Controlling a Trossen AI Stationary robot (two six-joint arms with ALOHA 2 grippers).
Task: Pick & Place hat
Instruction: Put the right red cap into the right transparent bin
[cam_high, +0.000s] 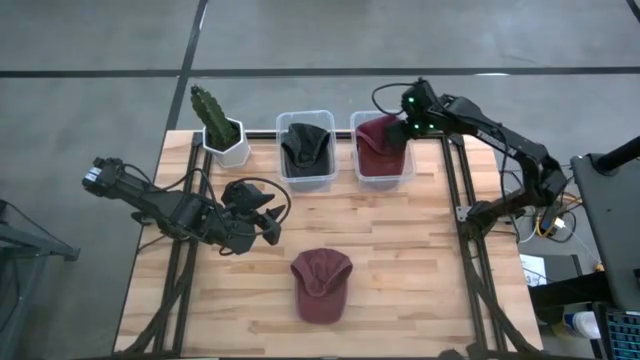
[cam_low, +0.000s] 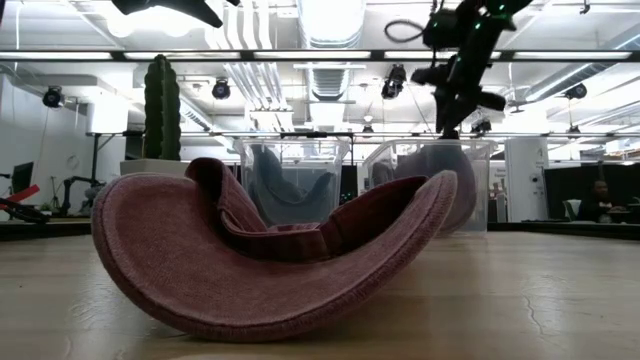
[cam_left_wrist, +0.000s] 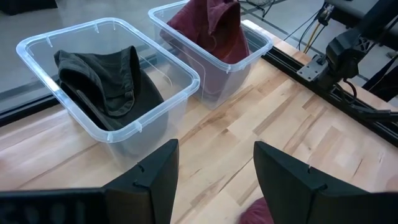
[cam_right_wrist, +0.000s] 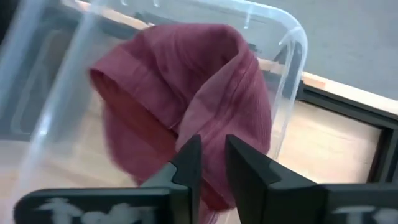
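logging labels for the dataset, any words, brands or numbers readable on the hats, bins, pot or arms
No readable text in any view.
Maroon hat on the table: no logo or label shows.
Dark hat and maroon hat in the bin: plain fabric.
Clear bins, white pot: unmarked.
Right gripper, left gripper: no readable lettering.

Maroon hat (cam_high: 322, 285) on pale wood table (cam_high: 420, 260); dark green hat (cam_high: 305, 147); clear bins (cam_high: 330, 178).

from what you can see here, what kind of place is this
Probably a robotics lab or workshop: a wooden table on a bare concrete floor, ceiling strip lights over an open hall, and more equipment at benches behind.
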